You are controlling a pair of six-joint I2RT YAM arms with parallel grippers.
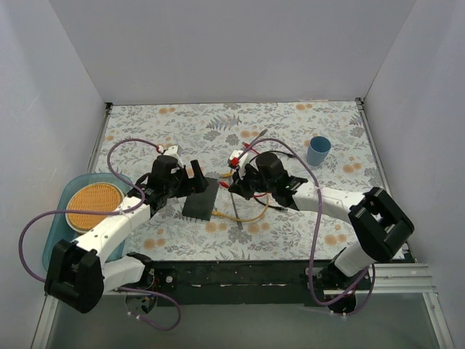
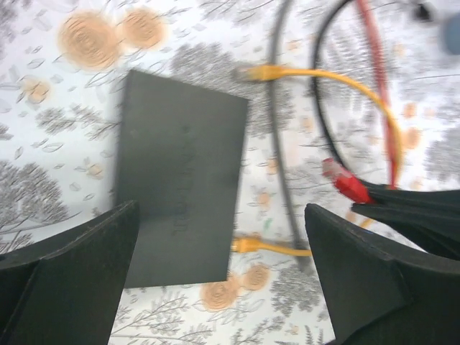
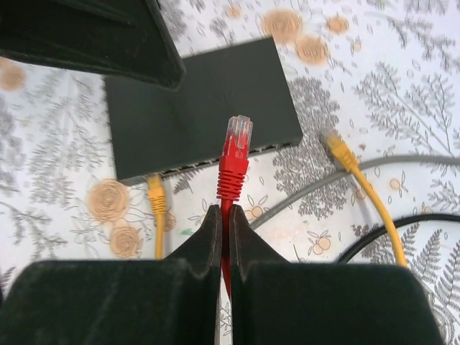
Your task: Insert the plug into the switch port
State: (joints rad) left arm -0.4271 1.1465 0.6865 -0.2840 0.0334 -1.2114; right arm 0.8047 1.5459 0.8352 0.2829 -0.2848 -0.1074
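The right gripper (image 3: pixel 225 215) is pinched tight on the back end of the red plug (image 3: pixel 236 151), so the plug sticks out in front and points at the black switch (image 3: pixel 201 100). The switch lies flat on the flowery desk (image 1: pixel 290 123), between the two arms. The plug is close to the side with the row of ports (image 3: pixel 198 167) but is not in one yet. A yellow plug (image 3: pixel 154 192) already sits in one port. The left gripper (image 2: pixel 221 212) hangs over the switch, opened wide and holding nothing. The step now looks like bringing the grippers together to hand the plug over. Next, the left gripper needs to take the plug from the right one; which port it is meant for I cannot tell. The switch might slide. There is faint writing on top of the switch, too blurry to read.
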